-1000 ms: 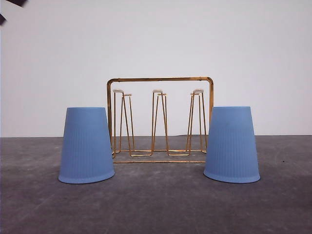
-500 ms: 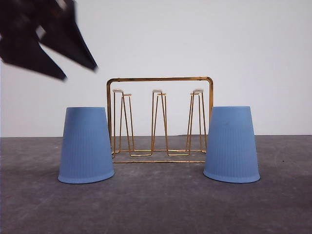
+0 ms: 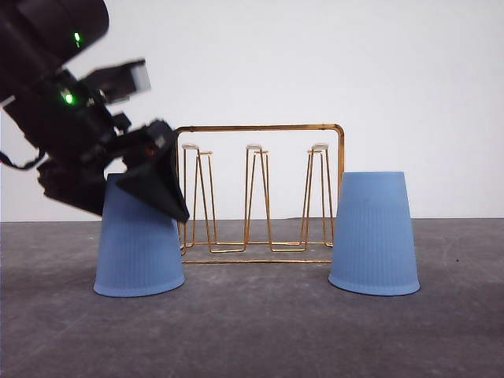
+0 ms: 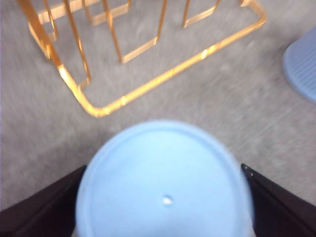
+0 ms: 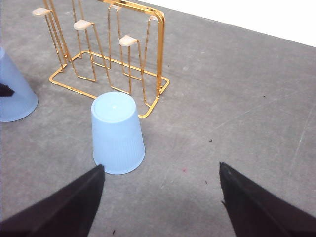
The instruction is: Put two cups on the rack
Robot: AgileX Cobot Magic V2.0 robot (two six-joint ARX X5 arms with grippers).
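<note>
Two light blue ribbed cups stand upside down on the grey table, the left cup [image 3: 139, 256] and the right cup [image 3: 374, 236], on either side of the gold wire rack [image 3: 258, 193]. My left gripper [image 3: 146, 189] has come down over the top of the left cup [image 4: 165, 185] and is open, a black finger [image 4: 42, 210] on each side of it [image 4: 279, 202]; the picture is too blurred to show contact. My right gripper [image 5: 160, 202] hangs open above the table, back from the right cup [image 5: 117, 133] and holding nothing.
The rack's white-tipped prongs [image 5: 127, 39] stand bare behind the cups. The rack base [image 4: 148, 84] lies just beyond the left cup. A plain white wall [image 3: 315, 63] closes the back of the table.
My left arm has swung down from the upper left corner and now straddles the top of the left cup. Cups and rack have not moved.
</note>
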